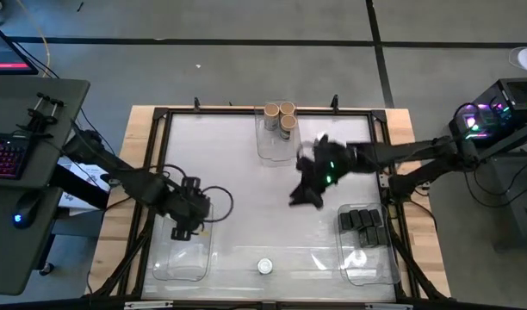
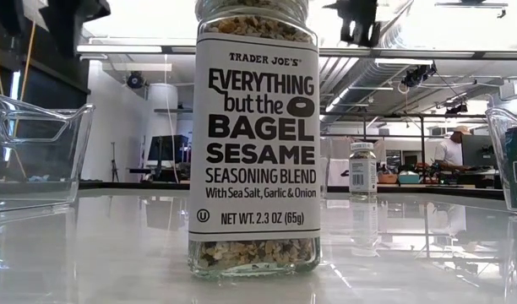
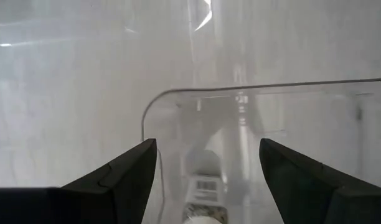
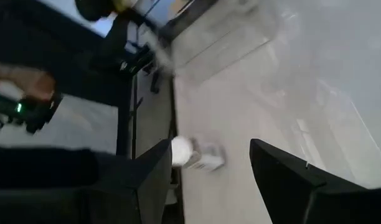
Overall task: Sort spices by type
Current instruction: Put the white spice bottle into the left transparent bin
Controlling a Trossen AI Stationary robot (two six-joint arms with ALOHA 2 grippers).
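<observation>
While we look down on the white table (image 1: 246, 172), we take the lone jar with the white lid (image 1: 264, 267) near the front edge as our landmark. It stands upright on the bare table between two clear bins, and in the low view it fills the middle of the picture, its label reading Everything but the Bagel Sesame seasoning blend. To the left of this jar lies the left clear bin (image 1: 182, 258), and the left claw (image 1: 184, 231) hangs over that bin's rear rim with its fingers (image 3: 131, 177) spread apart and nothing between them. To the right of the jar sits the right clear bin (image 1: 367, 250), which holds the small black boxes (image 1: 362, 222) in its rear part. Far behind the jar, at the back edge of the table, a third clear bin (image 1: 272, 142) holds three jars with tan lids (image 1: 282, 116). The right claw (image 1: 305, 198) hovers above the table behind and to the right of the landmark jar, its fingers (image 4: 284, 174) parted and gripping nothing; its wrist view shows the white-lidded jar ahead of the fingers.
</observation>
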